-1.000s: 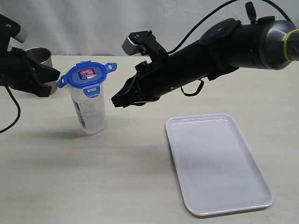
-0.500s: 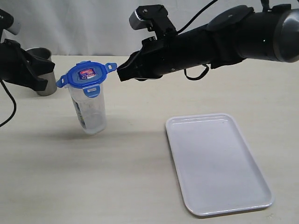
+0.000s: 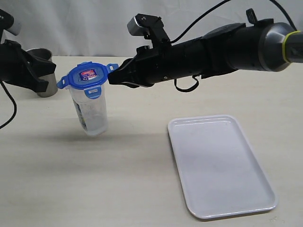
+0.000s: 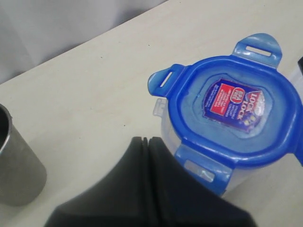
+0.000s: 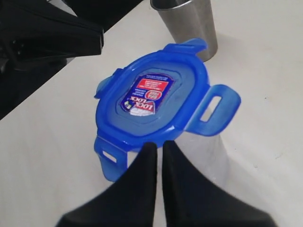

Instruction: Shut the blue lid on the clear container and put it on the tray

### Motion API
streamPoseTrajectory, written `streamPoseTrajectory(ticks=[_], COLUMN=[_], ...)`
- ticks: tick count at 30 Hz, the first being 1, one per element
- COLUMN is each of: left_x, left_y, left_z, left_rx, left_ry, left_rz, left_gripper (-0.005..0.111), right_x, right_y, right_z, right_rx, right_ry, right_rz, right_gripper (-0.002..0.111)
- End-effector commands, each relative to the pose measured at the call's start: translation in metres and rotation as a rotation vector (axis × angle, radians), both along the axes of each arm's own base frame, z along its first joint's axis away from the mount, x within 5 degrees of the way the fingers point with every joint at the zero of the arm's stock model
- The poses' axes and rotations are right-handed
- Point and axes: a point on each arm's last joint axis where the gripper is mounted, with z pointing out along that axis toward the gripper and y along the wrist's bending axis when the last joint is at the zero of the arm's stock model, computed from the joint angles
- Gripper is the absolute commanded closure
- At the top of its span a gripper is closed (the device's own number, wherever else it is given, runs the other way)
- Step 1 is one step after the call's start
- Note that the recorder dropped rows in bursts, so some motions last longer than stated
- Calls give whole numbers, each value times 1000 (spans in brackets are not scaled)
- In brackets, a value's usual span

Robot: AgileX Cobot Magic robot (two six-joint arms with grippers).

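Blue lid (image 3: 88, 75) sits on clear container (image 3: 92, 116), side tabs flared, likely unlatched. Container stands well left of tray (image 3: 218, 165); placing remains. Right gripper (image 3: 112, 79) closed, empty, at lid's right tab; left gripper (image 4: 146, 142) closed, empty.

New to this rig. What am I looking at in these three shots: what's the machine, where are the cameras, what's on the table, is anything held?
It is a robot with two black arms, each ending in a two-finger end effector. The wide shot comes from a camera off the arms. The other two come from cameras on the wrists, looking past the fingers.

On the beige table stand a grey metal cup and a tall clear plastic container. A rounded-square blue plastic lid sits on the container, side tabs sticking out. A flat white rectangular tray lies empty.

The left end effector and the right end effector are both shut and hold nothing. The right one's tip is close to a lid tab.
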Motion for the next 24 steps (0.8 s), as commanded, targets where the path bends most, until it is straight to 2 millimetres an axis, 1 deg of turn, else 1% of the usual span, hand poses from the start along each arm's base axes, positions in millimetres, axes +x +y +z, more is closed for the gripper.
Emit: streamPoseTrajectory(ticks=[1,5,7,17,24], left_x=[-1,-1,-1,-1,-1], left_y=[-1,-1,-1,-1,-1], left_z=[2,2,2,2,2], left_rx=[-9,-9,-9,-6,-6], left_ry=[-2,-2,-2,-4,-4], left_rz=[5,5,5,7,7], left_gripper=[107,107,107,107,107], right_x=[0,2,3,6,8], right_y=[1,3,3,4,6], right_z=[1,-9,-11,-7,-16], right_rx=[12,7,7,37,37], right_ry=[-13,13,16,8,34], right_rz=[7,6,5,-14,-19], right_gripper=[104,104,104,104,104])
